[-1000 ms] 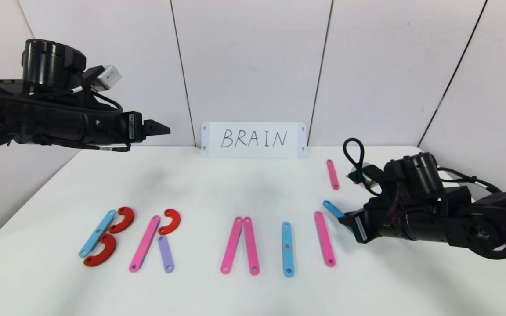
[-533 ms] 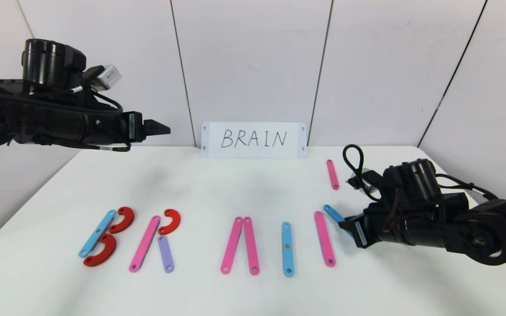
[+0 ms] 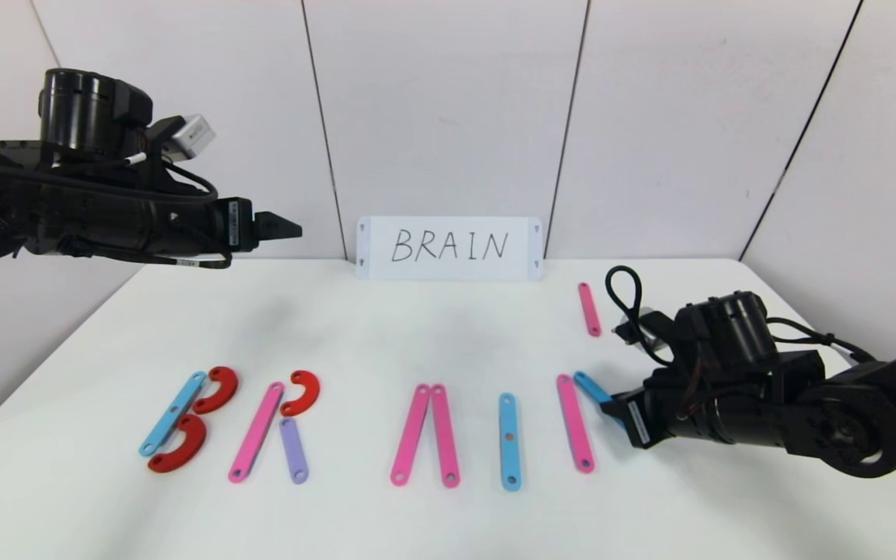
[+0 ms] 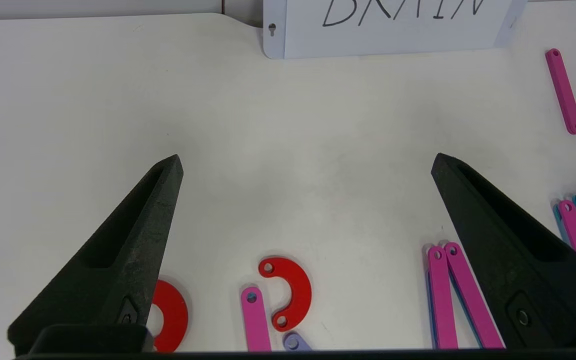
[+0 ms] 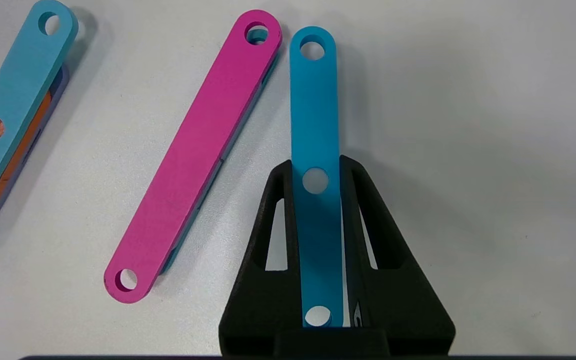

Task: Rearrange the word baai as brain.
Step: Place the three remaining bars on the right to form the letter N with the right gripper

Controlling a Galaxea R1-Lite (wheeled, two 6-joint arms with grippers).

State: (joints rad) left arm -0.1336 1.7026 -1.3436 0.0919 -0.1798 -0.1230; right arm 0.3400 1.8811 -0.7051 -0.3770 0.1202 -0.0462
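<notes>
right end effector [image 5: 316,170] | clamped | blue strip [image 5: 314,105] | left [image 4: 306,160] spread, empty

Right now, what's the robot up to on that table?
It is spelling BRAIN out of flat coloured strips, copying the white card at the back. The right gripper is shut on a blue strip, holding it low beside the long pink strip at the row's right end, where the N is unfinished. B, R, A and I are laid out to the left. A spare pink strip lies farther back. The left gripper is open, raised above the table's left side.
</notes>
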